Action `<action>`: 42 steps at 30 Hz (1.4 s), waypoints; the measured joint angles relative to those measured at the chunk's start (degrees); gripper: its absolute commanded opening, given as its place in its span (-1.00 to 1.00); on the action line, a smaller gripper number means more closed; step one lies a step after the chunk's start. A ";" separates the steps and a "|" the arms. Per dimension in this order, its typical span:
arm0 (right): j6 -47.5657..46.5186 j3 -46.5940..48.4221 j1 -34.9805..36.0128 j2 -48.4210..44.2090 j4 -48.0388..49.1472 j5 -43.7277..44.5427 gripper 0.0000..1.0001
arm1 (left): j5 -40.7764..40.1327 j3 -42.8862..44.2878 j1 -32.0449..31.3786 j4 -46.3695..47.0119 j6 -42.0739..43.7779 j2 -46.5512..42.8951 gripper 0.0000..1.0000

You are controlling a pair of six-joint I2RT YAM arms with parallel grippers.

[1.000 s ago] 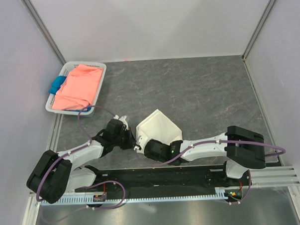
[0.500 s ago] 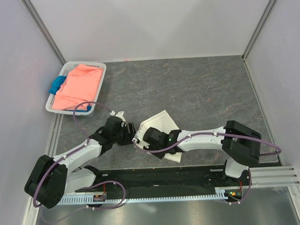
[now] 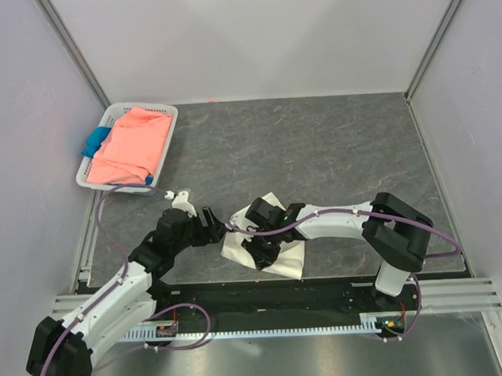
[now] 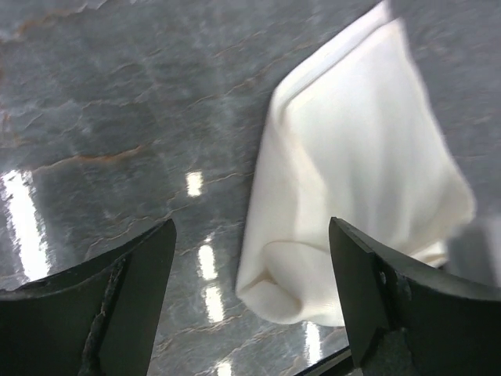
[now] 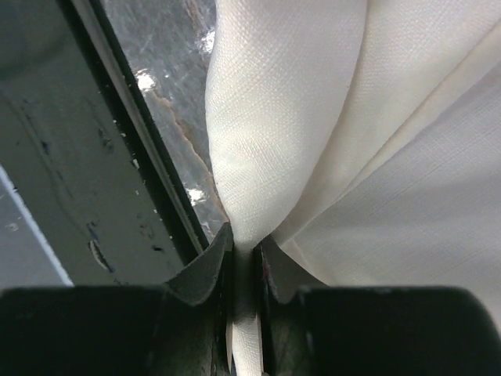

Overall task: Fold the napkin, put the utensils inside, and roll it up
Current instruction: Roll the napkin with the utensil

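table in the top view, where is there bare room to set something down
The table is bare right of the basket, across the whole far half to its right edge. Crowded near-centre: the napkin, the left gripper beside it, the right gripper pinching it.

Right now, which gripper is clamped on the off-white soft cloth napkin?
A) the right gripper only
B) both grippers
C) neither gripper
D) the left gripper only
A: the right gripper is shut on a fold of the off-white cloth napkin, while the left gripper stands open, gripping nothing.
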 measured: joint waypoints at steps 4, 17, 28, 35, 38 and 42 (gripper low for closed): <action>-0.20 0.15 -2.73 1.55 -0.02 -6.73 -0.65 | 4.33 -3.37 0.04 4.48 0.00 -4.79 0.61; -0.46 3.50 -11.02 10.47 -1.90 -26.32 -0.62 | 13.73 -8.39 0.04 10.73 0.00 -2.01 0.36; -0.48 6.29 -13.18 15.47 -4.55 -32.92 -0.59 | 16.06 -8.85 0.04 15.96 0.13 4.59 0.11; -0.46 6.40 -13.38 15.65 -4.70 -33.16 -0.49 | 16.87 -8.85 0.04 18.18 0.24 7.72 -0.52; -0.31 6.43 -13.62 15.65 -4.76 -33.29 -0.32 | 17.33 -8.74 0.04 18.27 0.33 8.41 -0.78; 0.52 6.58 -13.90 14.86 -5.38 -33.64 0.08 | 16.57 -7.50 0.02 16.04 0.24 8.66 -0.93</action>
